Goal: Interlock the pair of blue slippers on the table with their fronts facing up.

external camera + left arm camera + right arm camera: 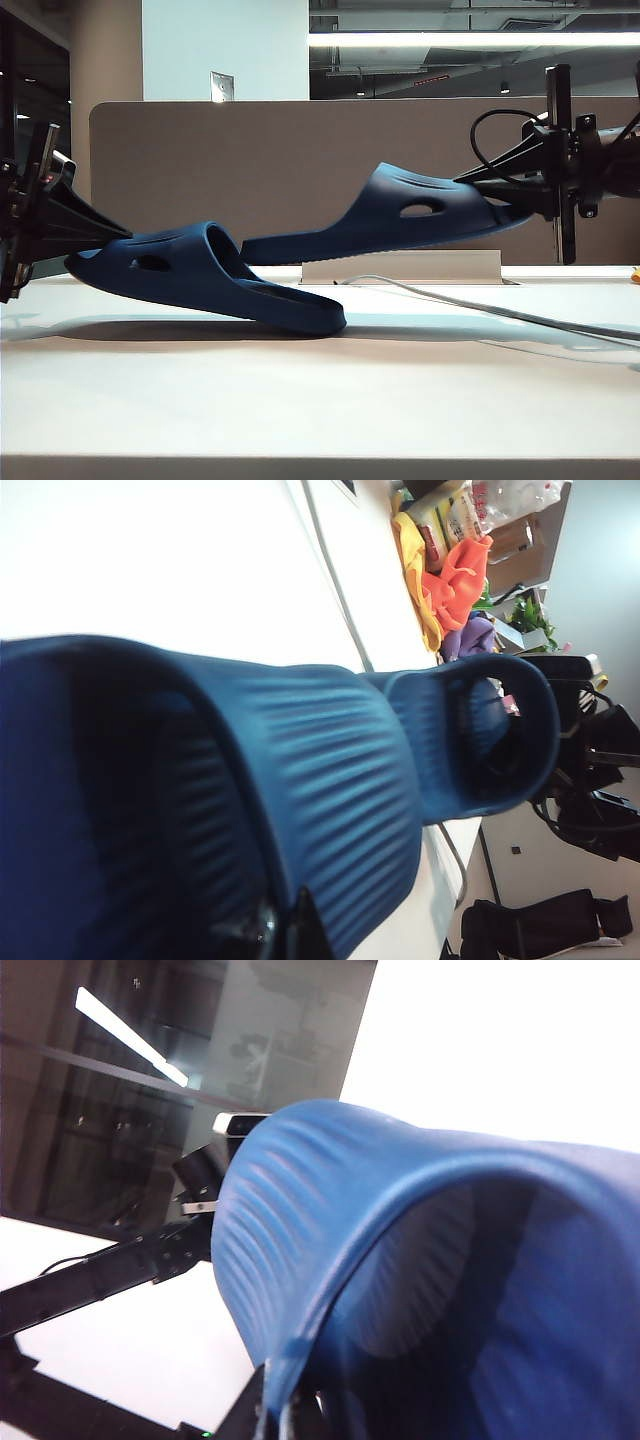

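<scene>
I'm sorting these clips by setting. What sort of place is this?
Probably an open-plan office or lab: a white table backed by a brown-grey partition panel, ceiling strip lighting with exposed services above, and a grey cable trailing across the table.

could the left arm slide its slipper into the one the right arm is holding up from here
Probably yes. The left gripper is shut on the left slipper, its heel tip on the table; the right gripper holds the right slipper aloft, heels nearly meeting, nothing between.
</scene>
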`<move>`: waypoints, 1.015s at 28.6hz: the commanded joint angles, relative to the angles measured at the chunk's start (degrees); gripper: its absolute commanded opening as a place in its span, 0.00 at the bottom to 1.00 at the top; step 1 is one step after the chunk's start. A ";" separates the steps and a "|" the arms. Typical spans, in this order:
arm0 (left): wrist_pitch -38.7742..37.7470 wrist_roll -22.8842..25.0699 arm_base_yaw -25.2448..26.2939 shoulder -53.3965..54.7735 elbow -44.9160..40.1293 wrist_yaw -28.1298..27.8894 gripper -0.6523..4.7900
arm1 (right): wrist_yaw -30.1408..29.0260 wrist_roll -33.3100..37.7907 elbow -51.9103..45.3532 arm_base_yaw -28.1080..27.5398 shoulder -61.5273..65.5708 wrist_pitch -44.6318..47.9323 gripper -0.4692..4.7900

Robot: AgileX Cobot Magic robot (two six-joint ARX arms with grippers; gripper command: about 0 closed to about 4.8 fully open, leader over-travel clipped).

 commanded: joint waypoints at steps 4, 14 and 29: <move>0.94 -0.11 -0.46 -0.15 0.09 1.09 0.11 | 1.75 -5.05 0.22 0.52 -0.26 -4.55 0.09; 1.92 -0.66 -1.92 -0.13 0.09 2.67 0.11 | 3.52 -6.86 0.22 3.91 -0.26 -5.42 0.09; 0.24 -1.05 -4.76 1.79 0.09 3.08 0.11 | 6.60 -8.44 0.24 9.38 6.82 -5.77 0.09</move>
